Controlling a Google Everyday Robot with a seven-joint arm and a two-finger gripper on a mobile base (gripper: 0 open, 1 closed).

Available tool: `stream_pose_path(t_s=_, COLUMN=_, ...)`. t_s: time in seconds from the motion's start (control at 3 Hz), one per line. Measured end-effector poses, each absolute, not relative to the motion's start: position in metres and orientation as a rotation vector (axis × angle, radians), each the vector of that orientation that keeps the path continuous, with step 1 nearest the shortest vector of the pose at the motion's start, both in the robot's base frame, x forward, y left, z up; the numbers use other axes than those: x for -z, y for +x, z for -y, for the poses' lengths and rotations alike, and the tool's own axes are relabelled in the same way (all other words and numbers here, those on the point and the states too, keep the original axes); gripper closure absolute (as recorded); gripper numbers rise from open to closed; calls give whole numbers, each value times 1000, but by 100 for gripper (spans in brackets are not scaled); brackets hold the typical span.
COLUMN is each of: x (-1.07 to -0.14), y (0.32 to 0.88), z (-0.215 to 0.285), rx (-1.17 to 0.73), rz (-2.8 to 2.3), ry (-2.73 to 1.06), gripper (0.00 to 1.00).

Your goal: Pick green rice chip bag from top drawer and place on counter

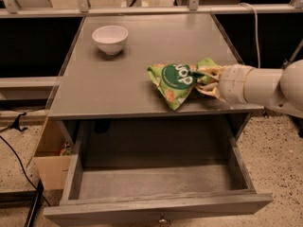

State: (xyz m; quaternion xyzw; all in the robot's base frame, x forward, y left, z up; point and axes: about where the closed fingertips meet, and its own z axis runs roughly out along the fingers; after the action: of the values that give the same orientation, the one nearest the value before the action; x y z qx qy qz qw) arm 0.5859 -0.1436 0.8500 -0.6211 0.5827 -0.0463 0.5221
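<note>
The green rice chip bag (174, 82) is over the right part of the counter (109, 86), tilted, with its dark green logo facing up. My gripper (204, 80) comes in from the right on a white arm and is shut on the bag's right end. I cannot tell whether the bag's lower corner touches the counter. The top drawer (156, 205) is pulled out below the counter's front edge, and its inside shows bare.
A white bowl (110, 38) stands at the back left of the counter. A tan cardboard box (51, 161) sits on the floor left of the drawer. Black cables (19, 160) lie on the floor at the left. A white cable (255, 27) hangs at the back right.
</note>
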Motion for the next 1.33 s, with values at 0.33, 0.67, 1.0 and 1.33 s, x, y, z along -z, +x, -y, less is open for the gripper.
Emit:
stream_pose_path(t_s=0.33, x=-844, y=587, z=143, rx=100, rz=-1398, ry=-1486, gripper=74)
stream_pose_path(t_s=0.67, x=-844, y=587, z=143, rx=100, rz=-1398, ry=-1486, gripper=49)
stream_pose_path(t_s=1.0, x=-844, y=587, z=143, rx=100, rz=-1398, ry=-1486, gripper=28)
stream_pose_path(t_s=1.33, x=-844, y=587, z=143, rx=100, rz=-1398, ry=-1486, gripper=3)
